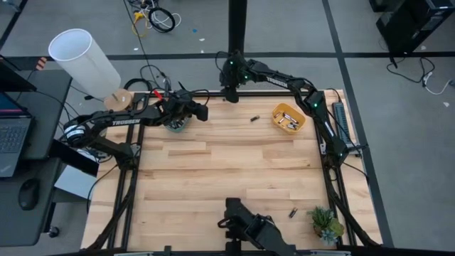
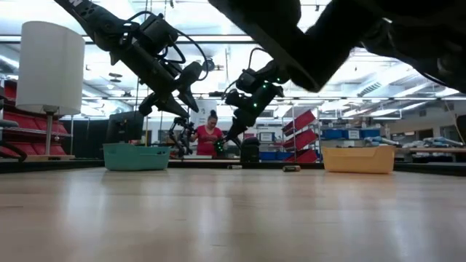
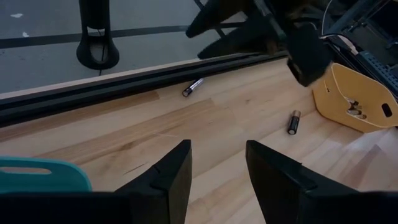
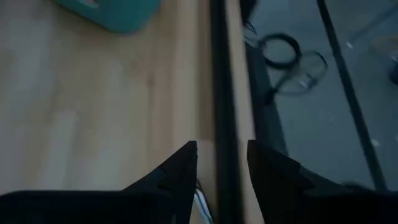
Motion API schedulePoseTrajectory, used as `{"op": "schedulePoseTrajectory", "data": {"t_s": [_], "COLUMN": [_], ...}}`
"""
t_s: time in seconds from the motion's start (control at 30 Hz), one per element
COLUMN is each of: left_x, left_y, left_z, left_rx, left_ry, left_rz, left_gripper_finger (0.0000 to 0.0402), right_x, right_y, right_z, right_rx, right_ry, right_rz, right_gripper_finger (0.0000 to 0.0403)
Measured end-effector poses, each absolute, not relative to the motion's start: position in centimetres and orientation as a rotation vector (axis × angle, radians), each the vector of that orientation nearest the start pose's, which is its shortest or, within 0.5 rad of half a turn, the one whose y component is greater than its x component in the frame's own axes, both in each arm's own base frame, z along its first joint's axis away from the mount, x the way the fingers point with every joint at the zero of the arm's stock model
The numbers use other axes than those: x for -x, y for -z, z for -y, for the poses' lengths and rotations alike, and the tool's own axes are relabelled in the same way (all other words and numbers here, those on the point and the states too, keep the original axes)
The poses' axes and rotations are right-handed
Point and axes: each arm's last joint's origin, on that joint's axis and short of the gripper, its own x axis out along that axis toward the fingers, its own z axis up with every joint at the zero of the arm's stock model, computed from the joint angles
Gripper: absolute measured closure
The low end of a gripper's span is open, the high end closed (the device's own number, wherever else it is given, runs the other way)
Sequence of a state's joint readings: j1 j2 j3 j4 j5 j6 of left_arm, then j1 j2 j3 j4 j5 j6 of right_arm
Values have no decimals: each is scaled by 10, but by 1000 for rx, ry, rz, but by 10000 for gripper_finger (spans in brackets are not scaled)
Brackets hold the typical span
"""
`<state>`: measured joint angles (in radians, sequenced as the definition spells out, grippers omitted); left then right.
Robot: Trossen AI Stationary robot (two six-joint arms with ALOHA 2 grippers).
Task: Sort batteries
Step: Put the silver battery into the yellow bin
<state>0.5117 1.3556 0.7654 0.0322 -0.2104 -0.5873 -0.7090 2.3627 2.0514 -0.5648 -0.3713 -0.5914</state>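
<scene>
At the near edge of the table [image 1: 213, 185], as the overhead camera saw it, one dark battery [image 1: 293, 212] lay on the wood beside a small potted plant [image 1: 326, 223] at the near right corner, well apart from everything else. Farther back, the left gripper [image 1: 201, 112] hung above the boards next to the teal bin [image 1: 175, 125], its fingers [image 3: 163, 177] spread with bare wood showing between them and nothing held. Beyond it, a second dark battery [image 3: 293, 122] lay loose on the table between the two bins, nearer the orange bin [image 1: 288, 118], which sat towards the back right and held several more batteries [image 1: 286, 119]. At the far edge, a silvery battery [image 3: 192, 87] rested against the dark rail [image 3: 124, 87] that bordered the wood. The right gripper [image 1: 230, 92] hovered over that back edge close to this battery, its fingers [image 4: 177, 171] parted and empty, with a silvery end [image 4: 200, 204] just visible between them at the rail. Past the table, a white cylinder [image 1: 84, 60] stood off the back left corner, and in the level view a person in a red top [image 2: 210, 134] was seen in the room behind.
</scene>
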Motion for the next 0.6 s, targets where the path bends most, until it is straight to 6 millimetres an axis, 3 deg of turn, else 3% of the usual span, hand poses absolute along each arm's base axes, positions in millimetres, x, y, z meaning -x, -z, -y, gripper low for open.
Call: {"op": "schedulePoseTrajectory", "data": {"t_s": [0.43,0.6], "left_x": [-243,-243], "left_y": [-224,-224], "left_z": [-144,-143], "left_rx": [626,624], "left_ry": [-855,-855], "left_rz": [-343,-342], "left_gripper_finger": [239,239], "right_x": [-389,-388], "right_y": [-153,-146], "right_z": [318,319], "right_rx": [20,46], "right_ry": [-74,-48], "right_rz": [-888,-889], "right_gripper_finger": [252,253]}}
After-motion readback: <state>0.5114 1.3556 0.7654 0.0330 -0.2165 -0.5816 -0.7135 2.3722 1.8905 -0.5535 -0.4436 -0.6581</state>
